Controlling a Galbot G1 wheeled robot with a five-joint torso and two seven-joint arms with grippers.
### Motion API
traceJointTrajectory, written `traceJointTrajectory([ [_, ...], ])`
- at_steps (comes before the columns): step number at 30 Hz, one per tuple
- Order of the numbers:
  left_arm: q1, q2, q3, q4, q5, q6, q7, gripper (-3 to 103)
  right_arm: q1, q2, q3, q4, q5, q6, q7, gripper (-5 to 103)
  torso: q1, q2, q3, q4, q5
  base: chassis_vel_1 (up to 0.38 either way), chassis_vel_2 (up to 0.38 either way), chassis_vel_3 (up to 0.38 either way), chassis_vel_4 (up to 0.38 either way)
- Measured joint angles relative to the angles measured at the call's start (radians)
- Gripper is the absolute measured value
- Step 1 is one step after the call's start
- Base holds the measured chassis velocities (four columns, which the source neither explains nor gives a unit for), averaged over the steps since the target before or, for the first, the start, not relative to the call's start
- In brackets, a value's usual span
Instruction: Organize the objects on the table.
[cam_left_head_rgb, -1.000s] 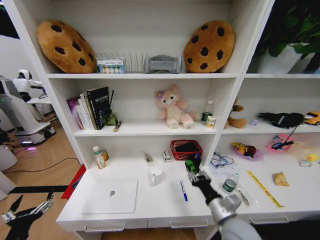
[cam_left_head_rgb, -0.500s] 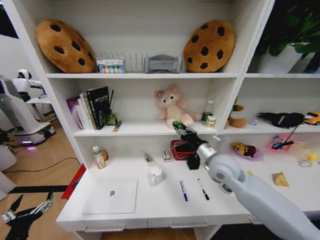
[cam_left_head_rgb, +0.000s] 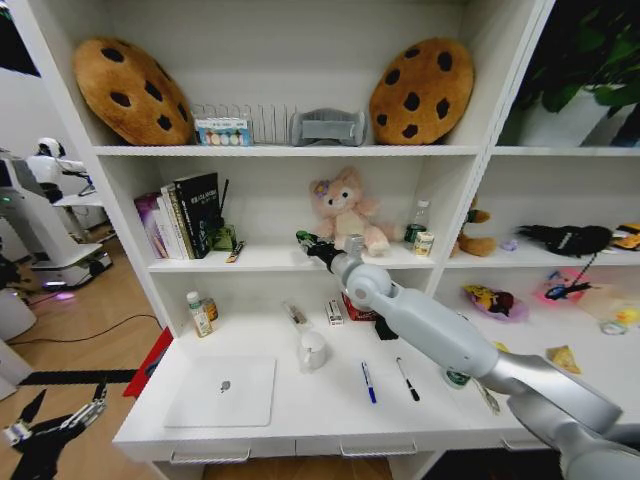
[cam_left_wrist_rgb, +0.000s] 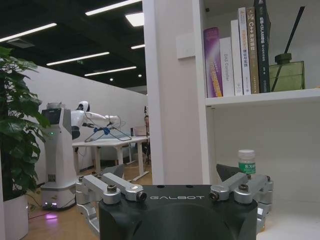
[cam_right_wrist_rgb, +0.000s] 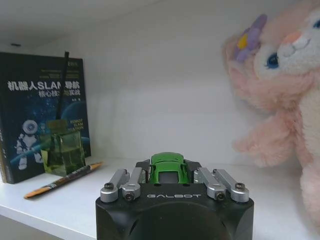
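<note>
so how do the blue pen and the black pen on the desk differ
The blue pen lies closer to the laptop; the black pen lies on its far side, nearer the right arm. The blue pen has a white barrel with a blue end, while the black pen has a white barrel with black ends. Both lie flat on the white desk, roughly parallel and apart, with neither claw touching them.

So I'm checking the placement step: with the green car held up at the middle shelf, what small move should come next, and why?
Probably lower the right claw slightly, then open it. It is shut on the green toy car, just above the middle shelf board, between the dark book and the pink plush.
</note>
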Motion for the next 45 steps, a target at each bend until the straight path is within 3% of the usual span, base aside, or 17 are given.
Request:
traceJointTrajectory([
  [8,0.000,0.000,0.000,0.000,0.000,0.000,0.000,100,0.011,0.016,-0.038,-0.059,-0.005,-0.011,0.001,36,0.000,0.000,0.000,-0.0004,0.0000,0.000,0.000,0.000,0.000],
  [15,0.000,0.000,0.000,0.000,0.000,0.000,0.000,100,0.031,0.087,-0.035,-0.160,0.010,-0.039,-0.002,36,0.000,0.000,0.000,0.0002,-0.0001,0.000,0.000,0.000,0.000],
  [21,0.000,0.000,0.000,0.000,0.000,0.000,0.000,100,0.022,0.083,-0.041,-0.159,0.006,-0.048,-0.004,34,0.000,0.000,0.000,-0.0001,0.0000,0.000,0.000,0.000,0.000],
  [24,0.000,0.000,0.000,0.000,0.000,0.000,0.000,100,0.011,0.072,-0.031,-0.148,-0.007,-0.049,-0.004,50,0.000,0.000,0.000,-0.0001,0.0000,0.000,0.000,0.000,0.000],
  [28,0.000,0.000,0.000,0.000,0.000,0.000,0.000,100,0.006,0.060,-0.015,-0.132,-0.015,-0.046,-0.005,61,0.000,0.000,0.000,-0.0003,0.0001,0.000,0.000,0.000,0.000],
  [31,0.000,0.000,0.000,0.000,0.000,0.000,0.000,100,0.006,0.031,0.009,-0.075,-0.031,-0.044,-0.001,77,0.000,0.000,0.000,-0.0001,0.0001,0.000,0.000,0.000,0.000],
  [35,0.000,0.000,0.000,0.000,0.000,0.000,0.000,100,0.004,-0.013,0.038,0.026,-0.038,-0.047,0.010,83,0.000,0.000,0.000,0.0000,0.0000,0.000,0.000,0.000,0.000],
  [36,0.000,0.000,0.000,0.000,0.000,0.000,0.000,100,-0.006,-0.041,0.061,0.099,-0.035,-0.055,0.025,93,0.000,0.000,0.000,-0.0001,0.0000,0.000,0.000,0.000,0.000],
  [41,0.000,0.000,0.000,0.000,0.000,0.000,0.000,100,-0.084,-0.143,0.170,0.315,0.000,-0.077,0.060,100,0.000,0.000,0.000,-0.0001,0.0003,0.000,0.000,0.000,0.000],
  [43,0.000,0.000,0.000,0.000,0.000,0.000,0.000,100,-0.198,-0.235,0.264,0.448,0.002,-0.069,0.059,100,0.000,0.000,0.000,-0.0002,0.0000,0.000,0.000,0.000,0.000],
  [44,0.000,0.000,0.000,0.000,0.000,0.000,0.000,100,-0.198,-0.235,0.264,0.448,0.002,-0.069,0.059,100,0.000,0.000,0.000,-0.0002,0.0000,0.000,0.000,0.000,0.000],
  [45,0.000,0.000,0.000,0.000,0.000,0.000,0.000,100,-0.288,-0.294,0.336,0.509,-0.020,-0.058,0.051,100,0.000,0.000,0.000,-0.0003,0.0008,0.000,0.000,0.000,0.000],
])
